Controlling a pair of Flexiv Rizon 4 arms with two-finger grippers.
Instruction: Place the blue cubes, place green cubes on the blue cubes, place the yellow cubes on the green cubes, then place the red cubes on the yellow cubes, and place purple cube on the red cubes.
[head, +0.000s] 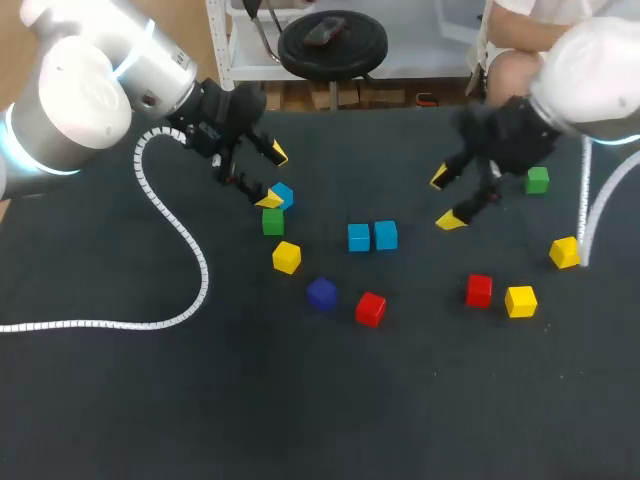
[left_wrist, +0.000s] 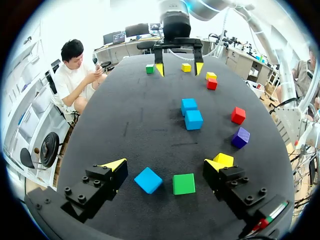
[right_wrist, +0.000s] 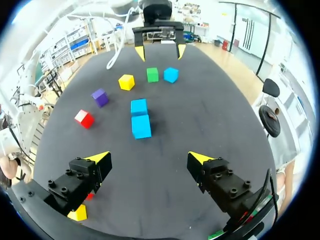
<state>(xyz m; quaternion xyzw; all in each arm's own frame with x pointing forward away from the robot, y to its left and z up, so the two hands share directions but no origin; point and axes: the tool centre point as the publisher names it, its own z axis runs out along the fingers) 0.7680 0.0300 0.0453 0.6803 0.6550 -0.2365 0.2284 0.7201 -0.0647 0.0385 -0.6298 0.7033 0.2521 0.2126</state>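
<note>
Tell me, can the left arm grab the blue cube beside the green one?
Probably yes. The left gripper is open with the blue cube between its fingers and nothing covering it. The green cube close beside it might get nudged.

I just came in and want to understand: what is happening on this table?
Nothing is stacked yet. The left gripper hangs open over a blue cube and a green cube. The right gripper is open and empty. Two more blue cubes sit side by side mid-table.
</note>
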